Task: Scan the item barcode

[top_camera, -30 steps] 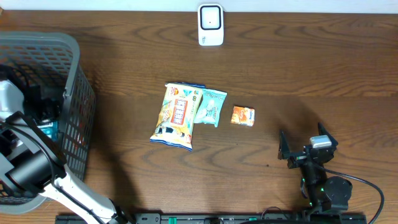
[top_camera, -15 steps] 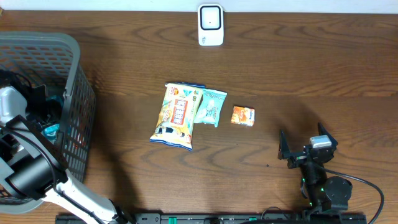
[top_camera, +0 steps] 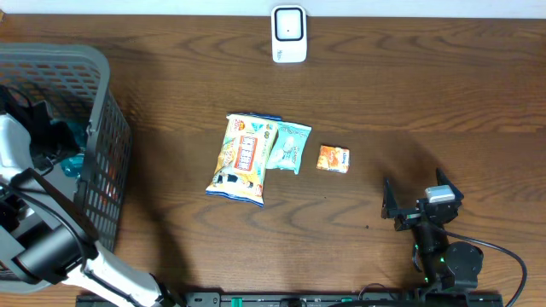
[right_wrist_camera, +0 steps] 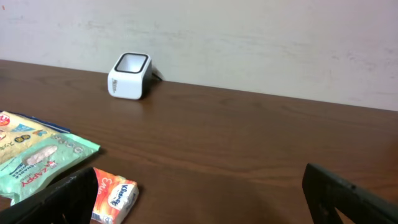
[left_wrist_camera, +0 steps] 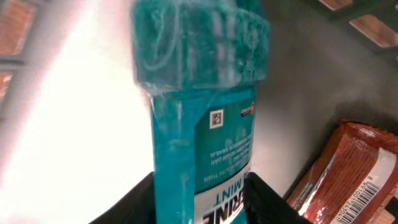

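Note:
Inside the grey basket at the left, my left gripper has both black fingers pressed against the sides of a teal mouthwash bottle. In the left wrist view the gripper holds the bottle's upper part, with the base pointing away and a small code on the label facing the camera. From overhead only bits of teal of the bottle show. The white scanner stands at the table's far edge. My right gripper rests open near the front right, holding nothing.
A yellow snack bag, a green pack and an orange tissue pack lie mid-table. A red-brown packet lies in the basket beside the bottle. The right wrist view shows the scanner and tissue pack.
The left gripper's jaws have come together onto the teal bottle, and the wrist has shifted slightly inside the basket. The right arm has not moved.

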